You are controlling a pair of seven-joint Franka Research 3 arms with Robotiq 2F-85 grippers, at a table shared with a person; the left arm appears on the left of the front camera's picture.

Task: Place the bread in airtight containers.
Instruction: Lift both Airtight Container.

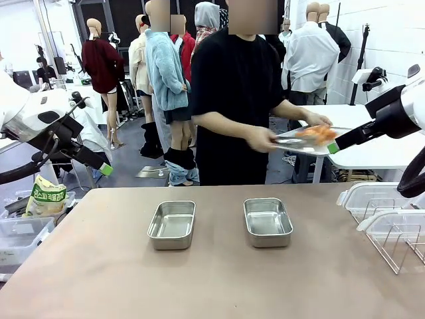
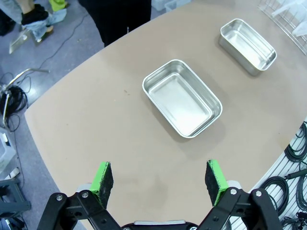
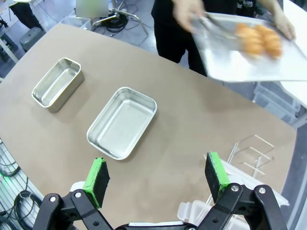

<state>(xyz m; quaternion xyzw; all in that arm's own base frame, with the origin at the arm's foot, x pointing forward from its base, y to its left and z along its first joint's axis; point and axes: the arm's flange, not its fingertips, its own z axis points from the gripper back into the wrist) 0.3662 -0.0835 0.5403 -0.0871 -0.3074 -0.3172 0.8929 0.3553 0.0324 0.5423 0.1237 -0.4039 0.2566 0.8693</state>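
Two golden-orange rolls (image 3: 259,39), blurred, lie side by side on a steel tray (image 1: 299,147) the person holds beyond the worktop (image 1: 212,286). Two empty tins (image 1: 172,224) sit there. The left end effector (image 2: 160,175) and right end effector (image 3: 157,172) gape wide, empty.

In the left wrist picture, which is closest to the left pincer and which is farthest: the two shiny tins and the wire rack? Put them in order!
Starting from the open left pincer:
1. Nearer tin, in the middle of the picture, empty.
2. Farther tin, up and to the right, also empty.
3. Wire rack, in the top right corner, beyond both tins.
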